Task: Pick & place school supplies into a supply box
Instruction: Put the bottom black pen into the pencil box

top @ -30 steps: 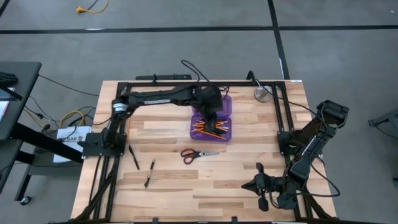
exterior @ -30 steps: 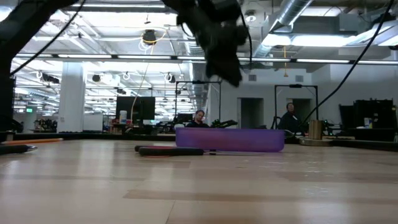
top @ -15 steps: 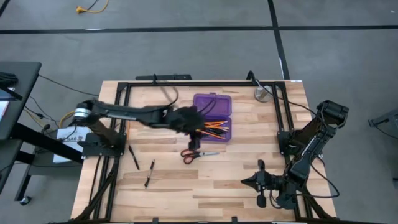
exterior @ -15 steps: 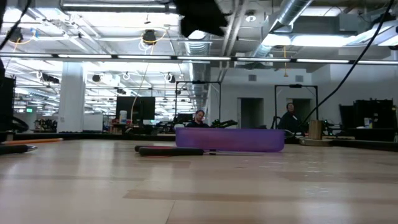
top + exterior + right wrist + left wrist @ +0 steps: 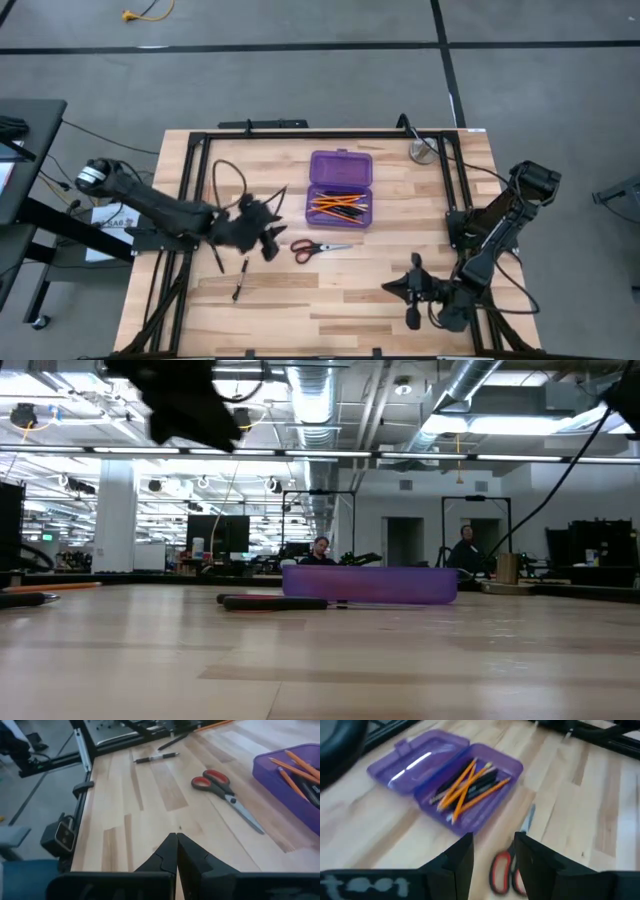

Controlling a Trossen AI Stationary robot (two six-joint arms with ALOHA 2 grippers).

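Wooden table (image 5: 330, 290), pale planks inside a black frame, grey floor around it; the low view looks past it into an office hall with two people far off. Left gripper (image 5: 268, 240) hangs above the table's left-centre with its fingers (image 5: 462, 857) parted and nothing between them, touching nothing. Just to its right lie the scissors (image 5: 318, 247), red-and-black handles toward the gripper, blades pointing right. To its left, two black pens remain: one (image 5: 215, 253) near the frame rail, another (image 5: 240, 277) nearer the front edge. Beyond the scissors, toward the far side, sits the purple box (image 5: 340, 202), lid folded back, with orange pencils (image 5: 338, 205) and dark pens already inside. Right gripper (image 5: 412, 292) waits at the right front corner, clenched tight, nothing in it. A silver disc (image 5: 421, 151) rests at the far right corner, well apart. Risks, as I judge them: the scissors lie flat, so the fingers could scrape wood or pinch only one handle loop and let the blades swing open on the lift. The pens are thin and could roll away from a slightly off-centre pinch. The scissors may also be awkward to seat in the crowded box and could prop on its rim or knock pencils out.
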